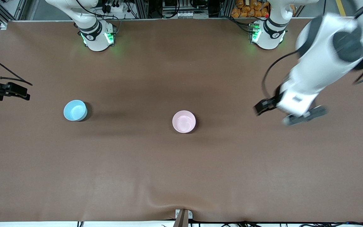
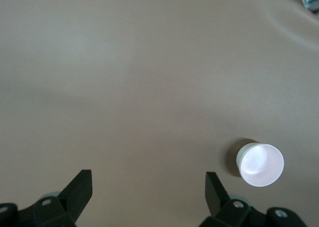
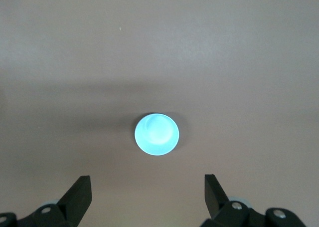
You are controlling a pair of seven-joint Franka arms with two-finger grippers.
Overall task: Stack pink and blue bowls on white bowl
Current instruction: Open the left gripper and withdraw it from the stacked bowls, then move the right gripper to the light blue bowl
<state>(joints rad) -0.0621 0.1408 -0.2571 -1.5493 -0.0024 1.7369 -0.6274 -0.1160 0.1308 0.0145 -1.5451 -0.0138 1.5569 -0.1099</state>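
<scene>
Left tool hangs in the air over bare counter toward the left arm's end, its fingers spread wide with nothing between them. In the left wrist view the two dark fingertips frame plain brown surface, and the pink bowl sits off to one side of them, well apart from the tool.

Right tool is likewise wide and holds nothing; the right wrist view shows its fingertips apart above the brown surface, with the blue bowl lying between their lines but clear of them. In the front view only the dark gear of that arm shows at the counter's edge on the right arm's end, up in the air.

Pink bowl stands upright near the middle of the counter, mouth up. A pale whitish rim shows under it in the left wrist view, though whether that is the white bowl beneath cannot be told. Blue bowl stands upright, mouth up, toward the right arm's end, well apart from the pink one and a little farther from the front camera. Neither bowl touches a tool.
</scene>
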